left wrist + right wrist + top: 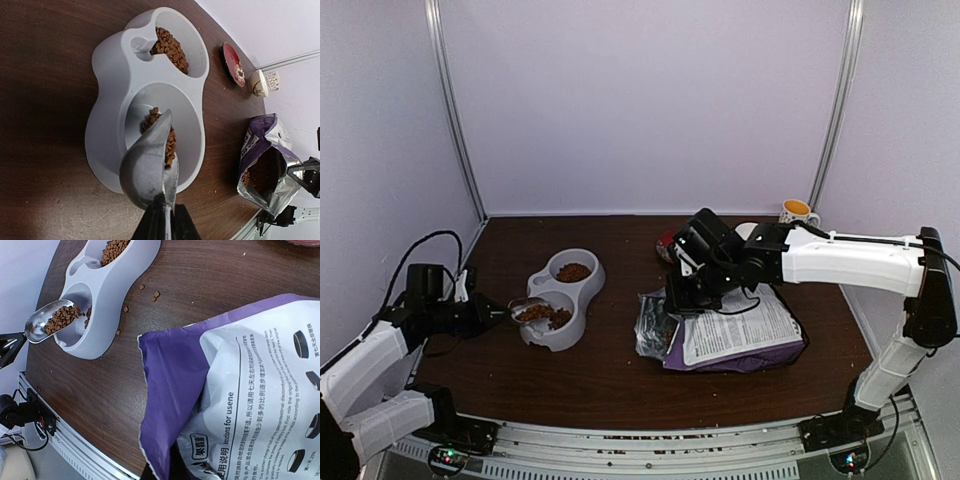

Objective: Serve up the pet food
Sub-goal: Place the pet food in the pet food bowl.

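The pet food, small brown kibble, lies heaped in a metal scoop (147, 170), spilling at the scoop's tip (170, 145). My left gripper (165, 214) is shut on the scoop's thin handle and holds it tilted over the near bowl of a grey double feeder (107, 100). More kibble fills the far bowl (170, 47) and some lies in the near bowl (552, 317). In the top view the left gripper (485, 315) is left of the feeder (582, 292). My right gripper (682, 292) is shut on the open edge of the purple bag (250, 390), which hides its fingers.
A red plate (234, 62) and a mug (798, 212) stand at the back right. A few loose kibble bits (150, 292) lie on the brown table between feeder and bag. The bag's mouth (260, 175) faces the feeder, with kibble inside.
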